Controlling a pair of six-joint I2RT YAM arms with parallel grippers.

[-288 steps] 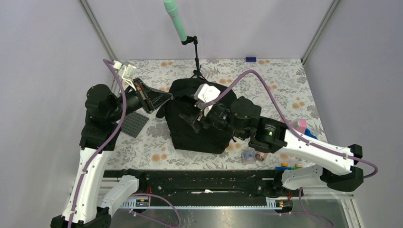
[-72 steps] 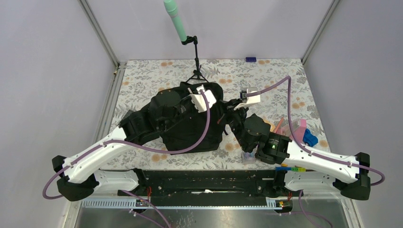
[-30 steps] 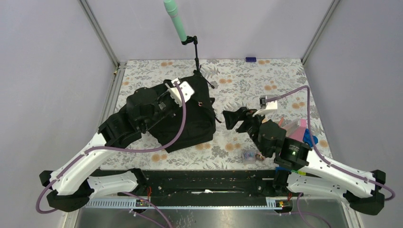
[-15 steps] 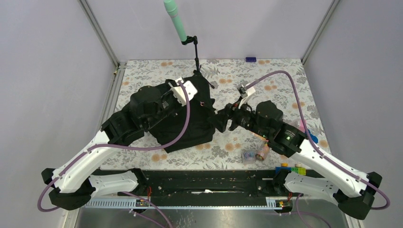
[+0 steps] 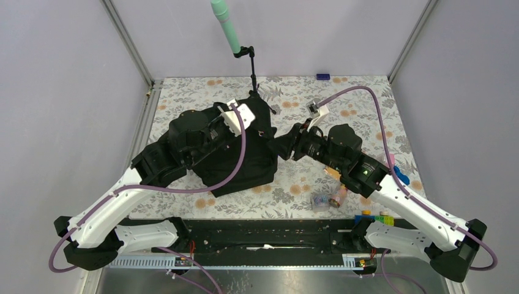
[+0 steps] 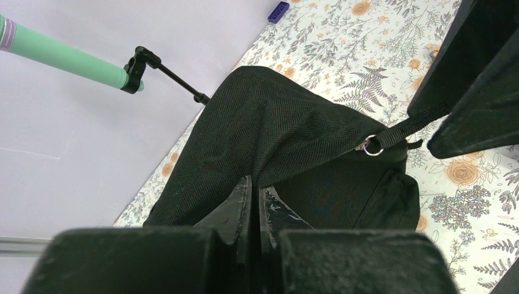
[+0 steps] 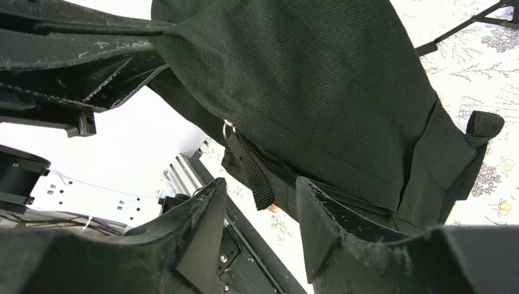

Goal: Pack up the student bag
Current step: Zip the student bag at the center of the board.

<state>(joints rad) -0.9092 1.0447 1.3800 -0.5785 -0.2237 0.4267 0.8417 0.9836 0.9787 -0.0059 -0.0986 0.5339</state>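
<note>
Pinching a raised fold of the student bag point(image 6: 275, 122), my left gripper point(image 6: 257, 187) has its jaws pressed together on the black cloth, which tents up from that grip. My right gripper point(image 7: 260, 199) stands spread, one finger on each side of the webbing zipper pull point(image 7: 250, 168) that hangs from a small metal ring point(image 7: 227, 128); neither finger touches the strap, as far as I can see. The zipper track point(image 7: 318, 179) leading off from that ring looks closed along the stretch in view. Seen from above, the bag sits left of centre on the floral table cover point(image 5: 361, 98), partly lifted by the left arm, and the right arm reaches in from its right side. Well apart from it, near the right arm, lie a pink item point(image 5: 388, 160), a blue item point(image 5: 401, 177), a small clear tub of coloured bits point(image 5: 321, 201) and a row of coloured blocks point(image 5: 374, 216); I take these to be the load. A green-handled pole on a stand point(image 5: 227, 29) rises behind the bag. Progress, as I judge it: early. The bag is gripped and the pull is lined up between the jaws. Opening the zipper, loading each item and closing up are all left, and I can see nothing inside the bag.
</note>
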